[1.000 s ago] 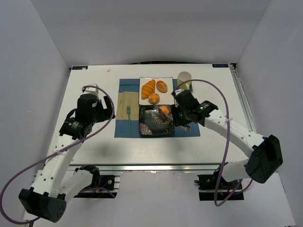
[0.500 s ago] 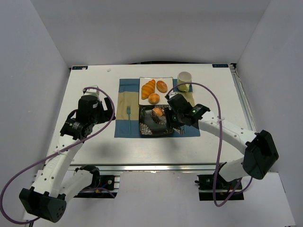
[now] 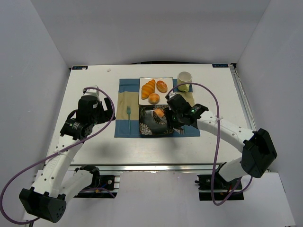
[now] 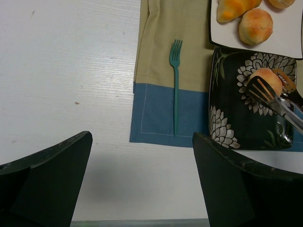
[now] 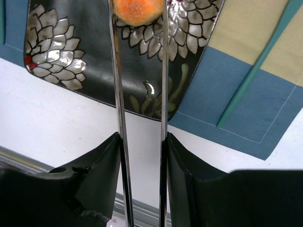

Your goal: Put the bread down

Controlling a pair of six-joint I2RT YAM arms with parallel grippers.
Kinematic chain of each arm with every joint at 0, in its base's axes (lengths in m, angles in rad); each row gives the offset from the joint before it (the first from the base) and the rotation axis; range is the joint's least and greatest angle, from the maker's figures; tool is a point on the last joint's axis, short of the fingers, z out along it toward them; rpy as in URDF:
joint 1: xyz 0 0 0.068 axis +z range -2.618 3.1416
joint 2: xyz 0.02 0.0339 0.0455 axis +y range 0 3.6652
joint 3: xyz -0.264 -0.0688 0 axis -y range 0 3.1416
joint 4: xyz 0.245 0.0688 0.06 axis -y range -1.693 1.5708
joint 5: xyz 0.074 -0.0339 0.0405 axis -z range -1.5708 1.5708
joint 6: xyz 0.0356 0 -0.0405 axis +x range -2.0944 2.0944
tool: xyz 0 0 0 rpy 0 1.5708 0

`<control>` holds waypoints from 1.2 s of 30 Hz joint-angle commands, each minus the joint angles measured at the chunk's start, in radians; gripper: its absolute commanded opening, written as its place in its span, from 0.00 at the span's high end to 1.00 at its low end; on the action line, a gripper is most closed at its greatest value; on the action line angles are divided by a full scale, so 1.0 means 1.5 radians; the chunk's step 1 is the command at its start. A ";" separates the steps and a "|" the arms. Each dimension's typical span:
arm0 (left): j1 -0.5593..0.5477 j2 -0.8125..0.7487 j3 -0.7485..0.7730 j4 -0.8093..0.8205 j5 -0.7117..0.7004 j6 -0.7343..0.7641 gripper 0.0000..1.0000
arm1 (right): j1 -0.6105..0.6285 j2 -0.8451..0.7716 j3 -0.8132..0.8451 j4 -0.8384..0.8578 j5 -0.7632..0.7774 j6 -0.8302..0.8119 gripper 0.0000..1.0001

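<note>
Golden-orange bread (image 3: 159,112), a small round bun, sits between the tips of a pair of metal tongs (image 5: 163,94) over the far part of the dark floral plate (image 3: 149,125). The pictures do not show whether its underside already touches the glaze. The right gripper (image 5: 142,142) is easing open on the tongs' two arms, letting them spread so that the tips release the bun; the tool keeps the fingers off the food and gives extra reach across the plate. Seen from the left wrist, the bun lies within the plate's rim, near the corner next to the white plate (image 3: 144,100).

On the white plate are a croissant (image 3: 148,88), an oval roll (image 3: 162,86) and another round bun (image 3: 154,98), which suggests it is the serving dish and the dark plate the setting to be filled. A green fork (image 4: 175,85) lies on the placemat (image 3: 124,127) just left of the dark plate.

The left gripper (image 4: 142,142) stands spread and empty, well apart over the table (image 3: 94,80), probably parked so as not to crowd the plates.

Judged step: letting the bun go.
</note>
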 commanded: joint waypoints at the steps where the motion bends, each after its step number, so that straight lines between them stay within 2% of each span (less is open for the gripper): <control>1: 0.000 -0.011 -0.006 0.005 0.005 0.001 0.02 | 0.001 0.000 0.000 0.021 -0.023 0.003 0.55; 7: 0.000 -0.012 -0.005 0.003 0.004 0.002 0.02 | 0.002 -0.012 -0.001 0.014 -0.015 0.002 0.39; 11: 0.000 -0.010 -0.004 0.006 0.006 0.002 0.02 | 0.002 -0.015 0.007 0.006 -0.017 0.002 0.34; 23: 0.000 -0.009 -0.002 0.002 0.005 0.004 0.02 | 0.002 -0.071 0.058 -0.030 0.025 0.027 0.32; 28: 0.000 -0.010 -0.004 -0.002 0.001 0.007 0.02 | -0.005 -0.116 0.096 -0.070 0.077 0.033 0.31; 32: 0.000 -0.012 -0.006 -0.003 0.001 0.009 0.02 | -0.052 -0.167 0.108 -0.106 0.109 0.026 0.30; 34: 0.000 -0.012 -0.005 -0.005 0.001 0.011 0.02 | -0.125 -0.211 0.095 -0.102 0.095 0.003 0.31; 35: 0.000 -0.010 -0.006 -0.004 0.002 0.012 0.02 | -0.202 -0.222 0.085 -0.095 0.082 -0.008 0.31; 36: 0.000 -0.009 -0.008 -0.001 0.003 0.012 0.02 | -0.244 -0.231 0.073 -0.089 0.049 -0.034 0.31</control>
